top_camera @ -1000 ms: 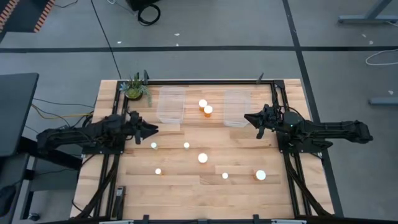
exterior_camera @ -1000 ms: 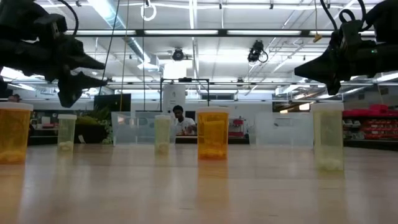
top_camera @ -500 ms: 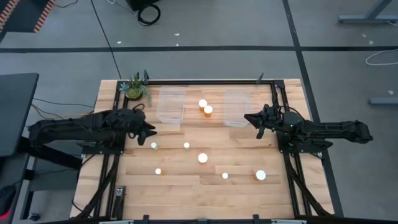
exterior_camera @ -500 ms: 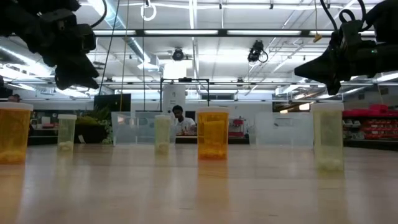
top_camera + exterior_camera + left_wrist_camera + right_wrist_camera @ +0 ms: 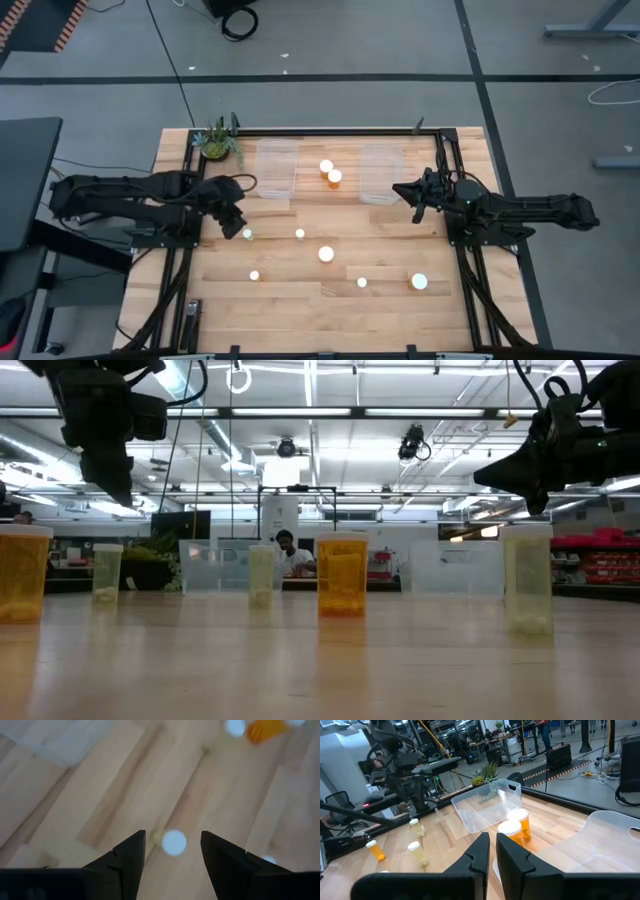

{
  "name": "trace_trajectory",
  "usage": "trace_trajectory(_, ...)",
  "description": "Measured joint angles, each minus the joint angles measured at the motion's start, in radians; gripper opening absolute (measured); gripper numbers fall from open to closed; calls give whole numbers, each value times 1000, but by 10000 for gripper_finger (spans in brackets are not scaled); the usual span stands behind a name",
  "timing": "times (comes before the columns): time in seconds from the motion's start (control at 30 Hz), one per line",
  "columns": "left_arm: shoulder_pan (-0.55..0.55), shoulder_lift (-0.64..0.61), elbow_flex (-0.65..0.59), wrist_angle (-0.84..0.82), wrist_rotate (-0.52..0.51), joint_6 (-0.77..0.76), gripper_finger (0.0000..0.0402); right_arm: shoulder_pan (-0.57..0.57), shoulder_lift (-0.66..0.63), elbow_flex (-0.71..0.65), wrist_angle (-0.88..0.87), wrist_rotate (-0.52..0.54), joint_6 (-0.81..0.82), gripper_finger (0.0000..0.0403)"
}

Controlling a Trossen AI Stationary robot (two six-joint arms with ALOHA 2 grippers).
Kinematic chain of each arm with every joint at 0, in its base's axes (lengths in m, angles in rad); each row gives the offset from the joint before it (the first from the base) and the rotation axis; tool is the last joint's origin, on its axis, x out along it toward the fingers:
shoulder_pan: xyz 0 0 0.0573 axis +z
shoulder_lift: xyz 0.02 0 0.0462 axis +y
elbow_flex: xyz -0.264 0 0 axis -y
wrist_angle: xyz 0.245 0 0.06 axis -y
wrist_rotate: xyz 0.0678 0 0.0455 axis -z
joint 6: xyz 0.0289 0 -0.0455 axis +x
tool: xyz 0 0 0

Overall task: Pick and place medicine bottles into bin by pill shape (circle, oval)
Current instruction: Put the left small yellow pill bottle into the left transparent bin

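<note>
Several small bottles with white caps stand upright on the wooden table point(image 5: 300, 300), some amber, some pale. My left gripper point(image 5: 237, 222) is open and points down over a pale bottle point(image 5: 247, 234). In the left wrist view its white cap point(image 5: 173, 842) shows below and between the two fingers, untouched. In the low view the gripper point(image 5: 112, 485) hangs above that bottle point(image 5: 107, 572). My right gripper point(image 5: 400, 190) is shut and empty, held level above the table by the right bin point(image 5: 381, 172).
Two clear bins point(image 5: 275, 168) stand at the far side with two bottles point(image 5: 330, 172) between them. A small green plant point(image 5: 217, 142) is at the far left corner. Other bottles point(image 5: 326, 254) are spread over the table's middle and near part point(image 5: 419, 282).
My left gripper has tipped from lying level, pointing toward the table's right, to pointing down. It has drawn back a little toward the left and near edges and now stands over the pale bottle. The bottles have stayed put.
</note>
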Motion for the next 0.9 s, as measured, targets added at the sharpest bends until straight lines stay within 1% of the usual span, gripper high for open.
trace_trajectory(0.17,-56,102,107,-122,-18,-25,193,0,0,0,-2,0,0,39)
trace_trajectory(0.43,-119,210,245,-206,-20,-58,200,0,2,0,-11,0,0,39)
trace_trajectory(0.5,-135,220,259,-202,-20,-60,198,0,2,0,-15,0,0,39)
trace_trajectory(0.63,-167,223,261,-198,-16,-137,190,0,2,0,-16,0,0,39)
trace_trajectory(0.73,-170,223,254,-209,-14,-164,189,0,2,0,-16,0,0,39)
trace_trajectory(0.9,-196,235,254,-297,-34,-160,208,0,2,0,-17,0,0,39)
